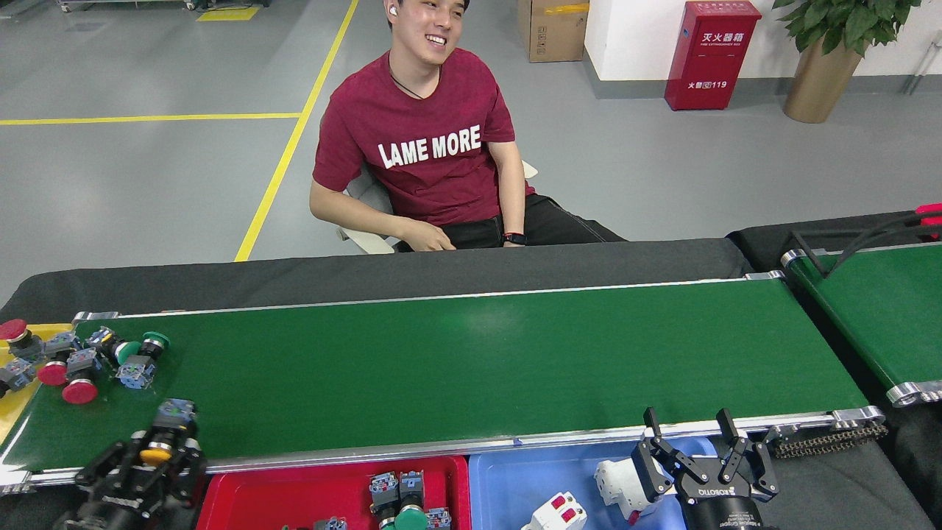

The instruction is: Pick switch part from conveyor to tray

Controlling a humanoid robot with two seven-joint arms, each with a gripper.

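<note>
1. The left gripper (157, 450) is clamped on a yellow-capped switch part (163, 434), held over the near rail of the conveyor (471, 361).
2. Beyond it to the left, a cluster of switch parts (88, 357) lies on the belt's end.
3. Just right of it sits the red tray (294, 493).
4. The right gripper (688, 433) has its fingers spread apart over the blue tray (530, 478), empty.

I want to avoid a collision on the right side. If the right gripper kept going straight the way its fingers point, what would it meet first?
Probably the conveyor's near silver rail, just beyond the right gripper; its open fingers point up-frame over the blue tray. Height over the rail is unclear.
</note>
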